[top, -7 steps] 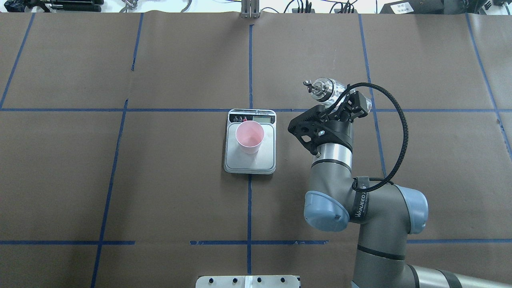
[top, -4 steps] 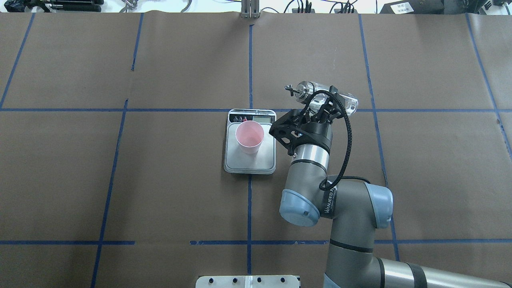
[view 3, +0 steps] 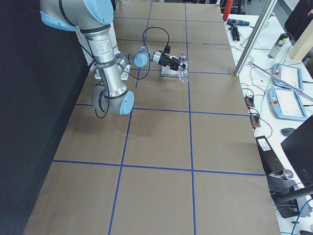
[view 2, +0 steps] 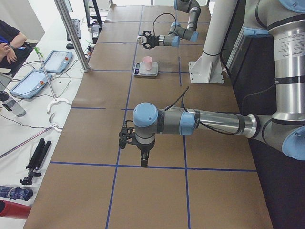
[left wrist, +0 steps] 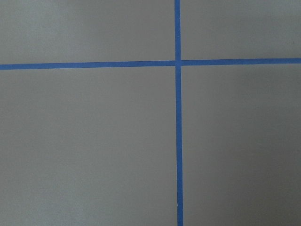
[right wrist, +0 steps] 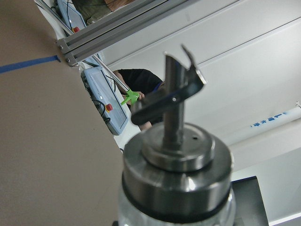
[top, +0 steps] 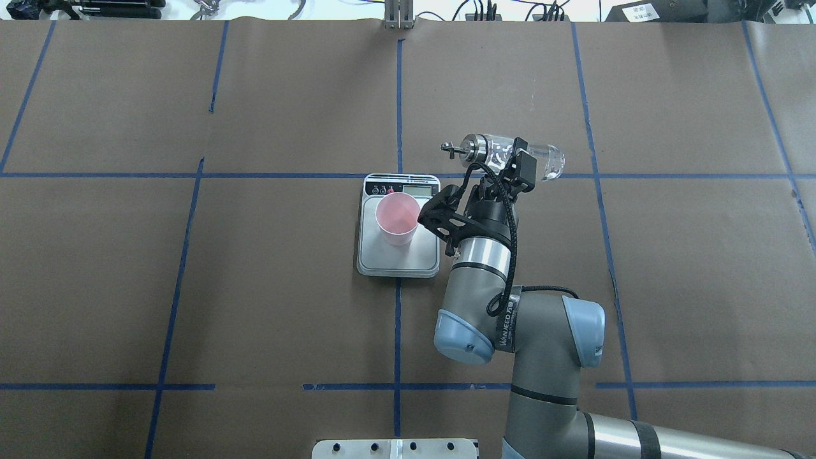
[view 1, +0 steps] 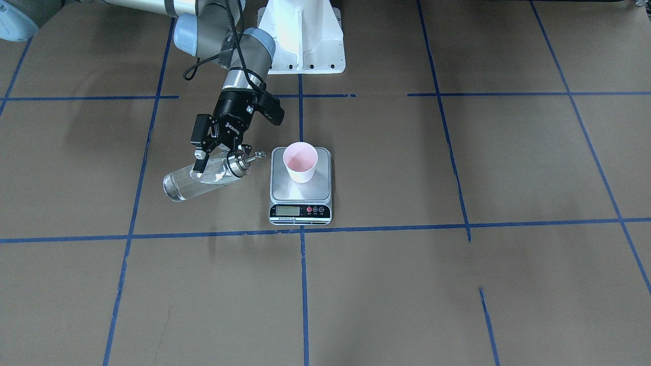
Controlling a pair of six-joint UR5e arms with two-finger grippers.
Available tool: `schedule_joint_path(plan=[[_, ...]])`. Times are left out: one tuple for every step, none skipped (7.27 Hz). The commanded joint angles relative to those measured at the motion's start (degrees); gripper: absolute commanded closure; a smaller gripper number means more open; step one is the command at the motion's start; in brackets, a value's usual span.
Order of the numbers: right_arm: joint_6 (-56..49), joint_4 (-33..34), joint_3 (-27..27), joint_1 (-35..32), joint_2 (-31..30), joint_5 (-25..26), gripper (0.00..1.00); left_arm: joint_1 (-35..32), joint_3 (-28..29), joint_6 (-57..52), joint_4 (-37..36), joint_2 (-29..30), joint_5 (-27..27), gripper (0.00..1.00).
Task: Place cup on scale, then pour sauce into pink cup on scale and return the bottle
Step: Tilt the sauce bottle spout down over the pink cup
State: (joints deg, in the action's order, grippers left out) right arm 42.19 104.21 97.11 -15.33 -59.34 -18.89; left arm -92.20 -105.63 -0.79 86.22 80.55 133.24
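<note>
Bottle lies almost level, clamped in the right end effector above the tabletop. Its spout points toward the scale, short of the pink cup standing upright on the platform. The left end effector hangs well apart; I cannot tell its opening.

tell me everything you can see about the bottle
The bottle is a small clear glass cylinder with a shiny silver metal cap and a thin metal spout bearing a small side lever. Its contents look colourless. It is off the table, tipped almost horizontal, with the right gripper clamped across its body near the cap; nothing else touches it. The spout points toward the pink cup on the scale but stops short of it, and no stream shows.
</note>
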Motion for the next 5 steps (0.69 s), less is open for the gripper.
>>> schedule_joint_path(plan=[[0.00, 4.47, -0.96, 0.83, 0.19, 3.06, 1.00, 0.00, 0.07, 0.00, 0.00, 0.05, 0.00, 0.00], [-0.09, 5.12, -0.96, 1.27, 0.46, 4.03, 1.00, 0.00, 0.16, 0.00, -0.09, 0.05, 0.00, 0.00], [-0.09, 7.99, -0.96, 1.53, 1.24, 5.17, 1.00, 0.00, 0.34, 0.00, -0.09, 0.05, 0.00, 0.00], [-0.09, 12.37, -0.87, 1.62, 3.25, 5.97, 1.00, 0.00, 0.42, 0.00, -0.09, 0.05, 0.00, 0.00], [-0.09, 13.37, -0.96, 2.14, 3.53, 6.84, 1.00, 0.00, 0.16, 0.00, -1.04, 0.05, 0.00, 0.00]])
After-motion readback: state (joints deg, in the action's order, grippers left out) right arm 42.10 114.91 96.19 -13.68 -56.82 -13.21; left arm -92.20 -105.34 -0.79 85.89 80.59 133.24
